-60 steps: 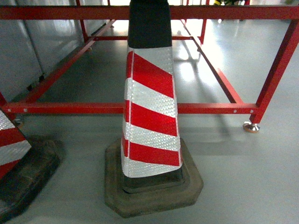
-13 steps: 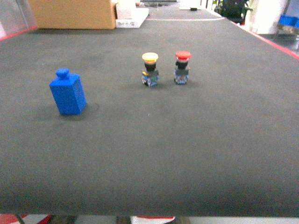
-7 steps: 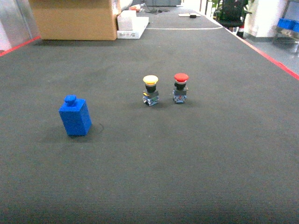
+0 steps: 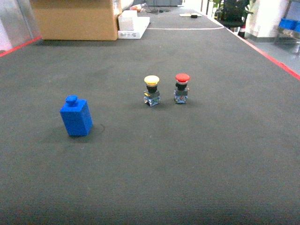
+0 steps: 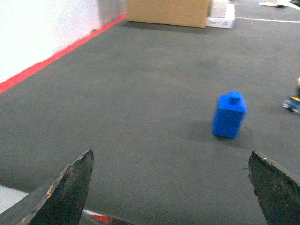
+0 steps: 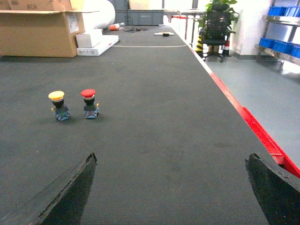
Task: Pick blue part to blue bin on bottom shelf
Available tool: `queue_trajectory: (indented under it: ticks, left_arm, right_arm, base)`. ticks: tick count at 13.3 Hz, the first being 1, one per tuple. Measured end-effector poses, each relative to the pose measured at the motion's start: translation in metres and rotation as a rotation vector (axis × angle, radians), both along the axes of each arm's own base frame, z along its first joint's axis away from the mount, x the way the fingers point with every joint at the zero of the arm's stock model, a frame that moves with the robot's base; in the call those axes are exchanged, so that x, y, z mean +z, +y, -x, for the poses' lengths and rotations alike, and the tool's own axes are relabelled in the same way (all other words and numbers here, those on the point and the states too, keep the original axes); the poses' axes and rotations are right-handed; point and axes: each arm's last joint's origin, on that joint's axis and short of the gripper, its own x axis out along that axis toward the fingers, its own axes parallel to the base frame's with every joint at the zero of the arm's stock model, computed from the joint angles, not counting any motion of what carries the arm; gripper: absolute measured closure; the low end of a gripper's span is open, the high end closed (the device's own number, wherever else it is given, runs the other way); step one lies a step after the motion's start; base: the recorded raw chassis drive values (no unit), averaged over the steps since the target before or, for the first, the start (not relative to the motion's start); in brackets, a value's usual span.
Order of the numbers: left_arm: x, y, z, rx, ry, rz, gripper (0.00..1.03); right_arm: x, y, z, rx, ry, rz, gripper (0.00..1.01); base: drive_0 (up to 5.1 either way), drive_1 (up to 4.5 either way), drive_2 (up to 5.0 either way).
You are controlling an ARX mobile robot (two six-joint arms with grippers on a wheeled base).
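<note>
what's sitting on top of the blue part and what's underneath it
A small round knob of the same blue rises from the top of the blue part; nothing else rests on it. It stands upright on the dark mat. The patch of mat beneath its base is covered, so that cannot be seen.

The blue part (image 4: 76,116) stands upright before me on the dark mat, left of centre. It is a bright-blue block topped by a small round knob.

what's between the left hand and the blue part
Nothing: in the left wrist view, only bare dark mat lies between the open left hand and the blue part.
</note>
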Motion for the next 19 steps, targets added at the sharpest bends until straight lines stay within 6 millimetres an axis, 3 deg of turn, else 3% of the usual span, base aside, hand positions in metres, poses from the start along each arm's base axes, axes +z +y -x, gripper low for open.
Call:
queue_trajectory:
  ticks: [1,3,5,6,9,14,19]
  left_arm:
    - [0.002,0.000,-0.008,0.082,-0.014,-0.010,0.05]
    - [0.017,-0.013,-0.041,-0.012,-0.074,-0.006,0.05]
    - [0.020,-0.033,-0.093,-0.117,-0.064,-0.007,0.05]
    - [0.012,-0.048,-0.135,-0.182,-0.040,-0.014,0.05]
    - [-0.027,-0.061,-0.189,-0.250,0.073,-0.054,0.05]
    - [-0.072,-0.064,-0.252,-0.251,0.142,-0.067,0.05]
    - [-0.094,-0.059,-0.286,-0.219,0.181,-0.056,0.05]
  right_arm:
    - [0.000,0.000,0.000,-0.003,0.001,0.000,0.03]
    - [0.000,0.000,0.000,-0.001,0.000,0.000,0.03]
    - [0.000,0.000,0.000,-0.001,0.002,0.000,0.03]
    - [0.000,0.000,0.000,0.000,0.001,0.000,0.03]
    - [0.000,0.000,0.000,0.000,0.001,0.000,0.03]
    - [0.000,0.000,0.000,0.000,0.002,0.000,0.03]
    - [0.000,0.000,0.000,0.000,0.002,0.000,0.03]
  base:
    - [0.0,0.00,0.0]
    - [0.0,0.00,0.0]
    - [0.0,0.00,0.0]
    - [0.0,0.00,0.0]
    - [0.0,0.00,0.0]
    - [0.0,0.00,0.0]
    - [0.0,0.00,0.0]
